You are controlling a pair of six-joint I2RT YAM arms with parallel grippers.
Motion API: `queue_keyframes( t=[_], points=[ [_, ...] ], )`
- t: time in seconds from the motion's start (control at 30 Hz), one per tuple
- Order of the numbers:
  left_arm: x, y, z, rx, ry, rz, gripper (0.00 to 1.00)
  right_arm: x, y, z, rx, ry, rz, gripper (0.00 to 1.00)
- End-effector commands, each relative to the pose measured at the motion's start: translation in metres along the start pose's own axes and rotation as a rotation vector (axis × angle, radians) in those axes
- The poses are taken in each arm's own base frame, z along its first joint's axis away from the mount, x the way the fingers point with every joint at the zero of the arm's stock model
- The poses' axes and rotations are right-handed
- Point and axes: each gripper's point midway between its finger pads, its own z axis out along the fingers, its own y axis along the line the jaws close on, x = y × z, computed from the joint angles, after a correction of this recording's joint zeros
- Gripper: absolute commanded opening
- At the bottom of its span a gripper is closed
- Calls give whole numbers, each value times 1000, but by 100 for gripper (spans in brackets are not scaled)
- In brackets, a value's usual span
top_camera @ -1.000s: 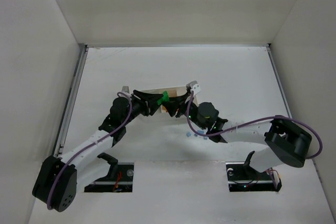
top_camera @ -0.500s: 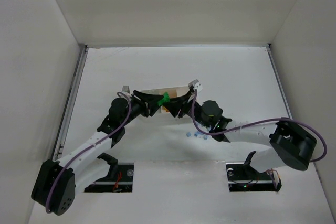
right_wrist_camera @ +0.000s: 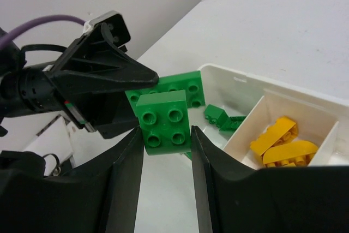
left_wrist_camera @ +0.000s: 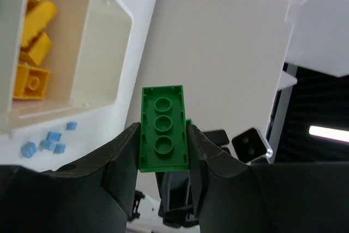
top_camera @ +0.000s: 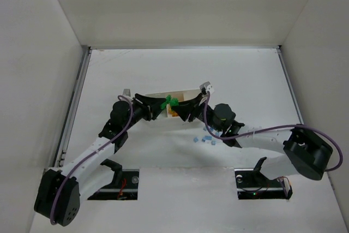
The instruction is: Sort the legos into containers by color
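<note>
My left gripper [left_wrist_camera: 162, 132] is shut on a long green lego [left_wrist_camera: 162, 114], held hollow underside toward its camera. My right gripper [right_wrist_camera: 166, 135] is shut on a square green lego [right_wrist_camera: 163, 119] with four studs. The two green pieces overlap, and I cannot tell whether they are joined. In the top view both grippers meet at the green pieces [top_camera: 169, 102], over the white tray [top_camera: 185, 92]. One tray [right_wrist_camera: 240, 75] compartment holds small green legos [right_wrist_camera: 221, 115], and the one beside it holds yellow legos [right_wrist_camera: 281, 140]. Another compartment [left_wrist_camera: 103, 42] looks empty.
Several tiny light-blue legos [top_camera: 206, 137] lie on the table in front of the tray, near my right forearm. They also show in the left wrist view [left_wrist_camera: 49, 140]. White walls enclose the table on three sides.
Both arms have shifted slightly apart. The grippers stay close together at the tray, each still holding its green piece.
</note>
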Motion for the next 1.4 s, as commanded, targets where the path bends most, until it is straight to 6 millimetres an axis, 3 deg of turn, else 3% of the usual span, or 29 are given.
queue_keyframes(
  t=[0.0, 0.23, 0.6, 0.73, 0.87, 1.03, 1.13, 1.27, 1.37],
  points=[
    [-24, -6, -3, 24, -104, 29, 9, -40, 9, -7, -39, -127, 29, 34],
    [-38, -9, -11, 29, -148, 55, 9, -39, 6, -3, -29, -118, 20, 35],
    [-73, -34, -52, -3, -352, 293, 9, -8, 1, 52, 21, -39, 30, 36],
    [-73, -29, -52, -31, -356, 332, 10, 3, 3, 71, 26, -5, 41, 43],
    [-73, -23, -47, -53, -348, 342, 10, 4, -2, 78, 66, -2, 31, 60],
    [-72, -12, -40, -97, -331, 376, 10, -5, -4, 58, 83, -27, 21, 60],
    [-66, 2, -30, -154, -295, 425, 11, -10, -11, 35, 121, -43, 20, 48],
    [-56, 26, -13, -281, -240, 544, 12, -8, -38, -7, 258, -42, 22, 30],
    [-52, 39, -5, -385, -245, 652, 16, -1, -64, -42, 407, -11, 25, 27]
  ],
)
